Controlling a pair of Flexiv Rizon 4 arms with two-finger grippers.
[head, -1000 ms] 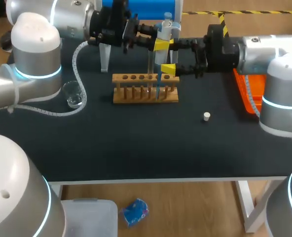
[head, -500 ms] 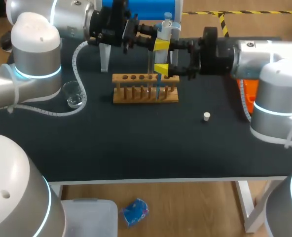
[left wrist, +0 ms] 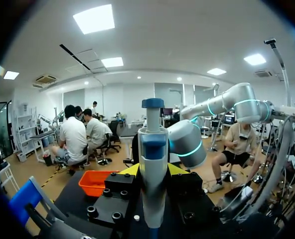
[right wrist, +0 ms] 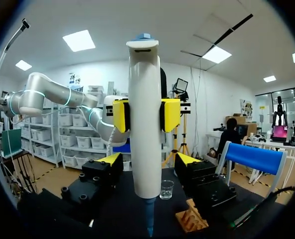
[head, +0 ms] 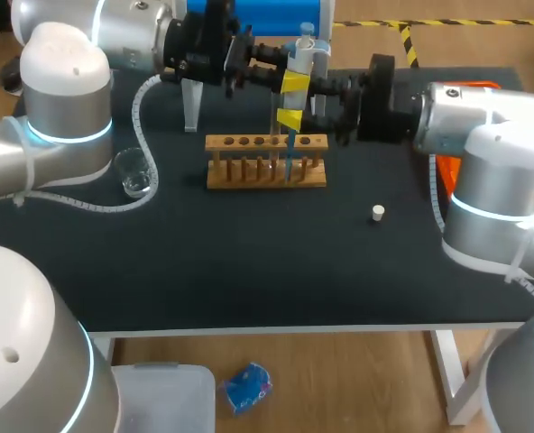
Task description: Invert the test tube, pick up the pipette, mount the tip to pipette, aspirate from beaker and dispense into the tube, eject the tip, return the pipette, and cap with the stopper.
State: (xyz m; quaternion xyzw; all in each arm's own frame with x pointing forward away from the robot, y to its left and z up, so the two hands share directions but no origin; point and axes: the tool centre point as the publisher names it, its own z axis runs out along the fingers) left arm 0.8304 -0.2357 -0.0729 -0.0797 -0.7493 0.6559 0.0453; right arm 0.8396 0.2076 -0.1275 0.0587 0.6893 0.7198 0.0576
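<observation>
With left gripper (head: 296, 81) pinching pipette (head: 301, 52) upright over wooden rack (head: 249, 178) at far middle, holds right gripper (head: 290, 120) lower along same pipette from right, fingers spread either side, clear of its body.

My left arm (head: 64, 99) and right arm (head: 497, 153) are made of fat, rounded silver-grey housings. The left one's near joint has a white cap (head: 64, 50). A thin ring of cyan light (head: 67, 135) glows round each joint. A white spiral-wrapped cable (head: 146, 108) runs along the left arm, and a similar one runs along the right. My right wrist ends in a black flange (head: 386, 86). My left gripper (right wrist: 145, 115) and right gripper (right wrist: 148, 160) are black and blocky, studded with round-headed screws (right wrist: 65, 190), their fingers tipped bright yellow.
</observation>
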